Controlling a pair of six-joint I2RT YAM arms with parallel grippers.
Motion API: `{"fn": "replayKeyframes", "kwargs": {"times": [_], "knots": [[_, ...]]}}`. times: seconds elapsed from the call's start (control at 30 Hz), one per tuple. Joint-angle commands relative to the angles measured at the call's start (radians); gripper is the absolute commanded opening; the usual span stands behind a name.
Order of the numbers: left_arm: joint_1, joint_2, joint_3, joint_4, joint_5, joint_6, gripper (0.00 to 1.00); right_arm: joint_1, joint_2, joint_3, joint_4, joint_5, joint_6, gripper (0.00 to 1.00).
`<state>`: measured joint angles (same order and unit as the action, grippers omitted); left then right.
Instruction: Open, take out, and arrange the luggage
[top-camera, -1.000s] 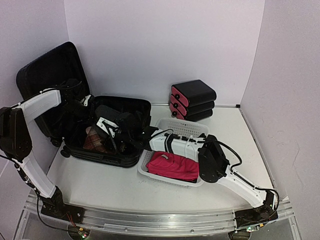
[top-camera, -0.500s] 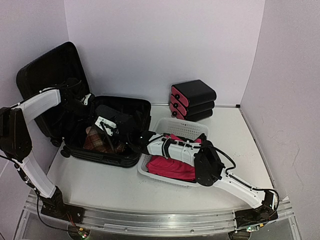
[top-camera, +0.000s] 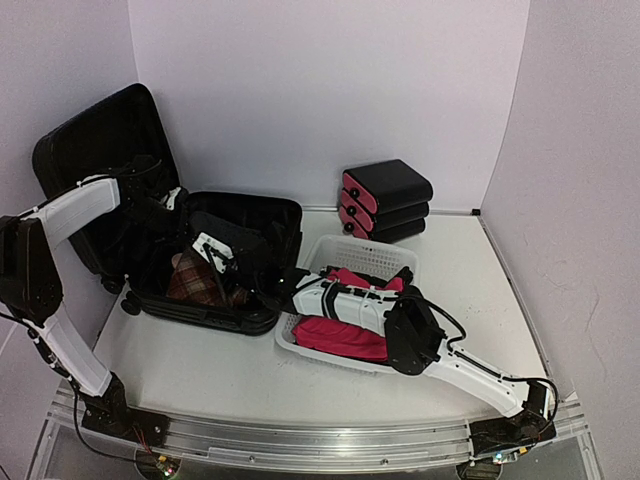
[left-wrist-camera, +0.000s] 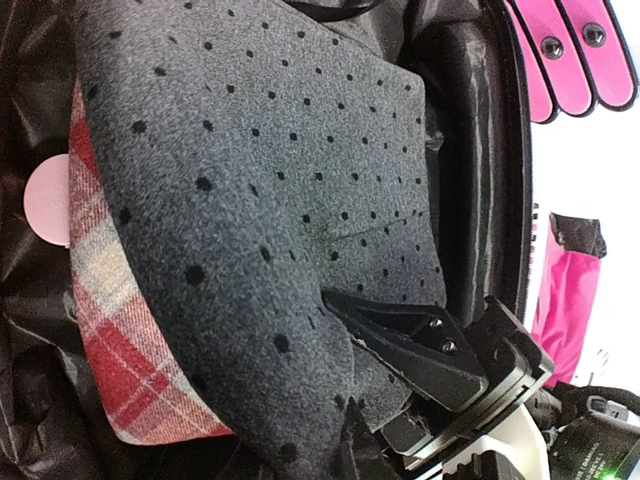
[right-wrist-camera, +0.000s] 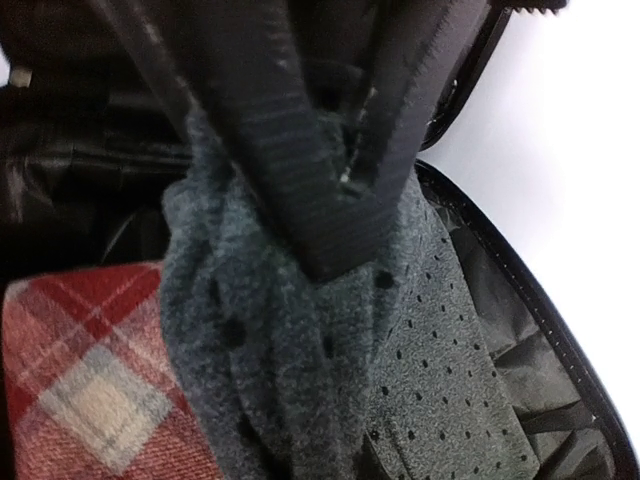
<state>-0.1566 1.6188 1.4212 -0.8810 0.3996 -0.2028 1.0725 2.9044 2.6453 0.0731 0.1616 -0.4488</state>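
Plainly, the luggage (top-camera: 200, 312) lies open at the left of the worktop (top-camera: 200, 370). Its lower shell sits flat with the open side facing up. Its lid (top-camera: 100, 150) stands nearly upright against the left wall. Two small wheels show at the near-left corner, by the hinge. From above, the lower shell's longer spread seems to run left to right, a little skewed, with the right end nearer the front. The steep angle of that view leaves this unsure.

The right pincer (right-wrist-camera: 345, 200) reaches into the shell from the right, and its fingers are pressed together on a bunched fold of a grey dotted cloth (left-wrist-camera: 250, 180). That cloth lies over a red plaid cloth (left-wrist-camera: 110, 330), both inside the shell.

The left pincer (top-camera: 225, 265) also hangs inside the shell, close over the grey cloth. Cloth fills its wrist view, and its fingers are only slightly apart.

Just right of the luggage sits a white mesh basket (top-camera: 375, 258) holding a red garment (top-camera: 345, 335), with the right arm stretched across it. Three stacked black boxes with pink fronts (top-camera: 385, 200) sit near the back wall.
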Motion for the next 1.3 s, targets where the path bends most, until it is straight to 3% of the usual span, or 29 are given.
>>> {"fn": "replayKeyframes", "kwargs": {"times": [0.0,0.17,0.27,0.43,0.6,0.77,0.9,1.03,1.27], "knots": [[0.002,-0.130,0.046,0.026,0.004,-0.007,0.24,0.003,-0.138,-0.022,0.013,0.008,0.138,0.00],[0.000,-0.261,0.040,0.007,-0.054,-0.012,0.70,0.000,-0.265,-0.101,-0.070,-0.082,0.230,0.00],[0.002,-0.363,0.045,-0.006,-0.092,-0.009,0.80,-0.012,-0.362,-0.178,-0.105,-0.128,0.347,0.00],[0.001,-0.498,0.038,-0.027,-0.102,-0.016,0.83,-0.064,-0.486,-0.172,-0.209,-0.261,0.615,0.00],[0.001,-0.574,-0.012,-0.031,-0.053,-0.035,0.83,-0.121,-0.611,-0.183,-0.308,-0.331,0.742,0.00],[0.001,-0.633,-0.068,-0.042,-0.028,-0.042,0.83,-0.224,-0.788,-0.324,-0.331,-0.488,0.855,0.00],[0.001,-0.667,-0.107,-0.040,0.009,-0.056,0.83,-0.302,-0.903,-0.404,-0.407,-0.657,0.807,0.00],[0.000,-0.691,-0.138,-0.039,0.027,-0.068,0.83,-0.384,-0.989,-0.429,-0.605,-0.778,0.647,0.00],[0.000,-0.687,-0.155,-0.038,0.053,-0.074,0.83,-0.496,-1.125,-0.569,-0.827,-0.797,0.277,0.00]]}}
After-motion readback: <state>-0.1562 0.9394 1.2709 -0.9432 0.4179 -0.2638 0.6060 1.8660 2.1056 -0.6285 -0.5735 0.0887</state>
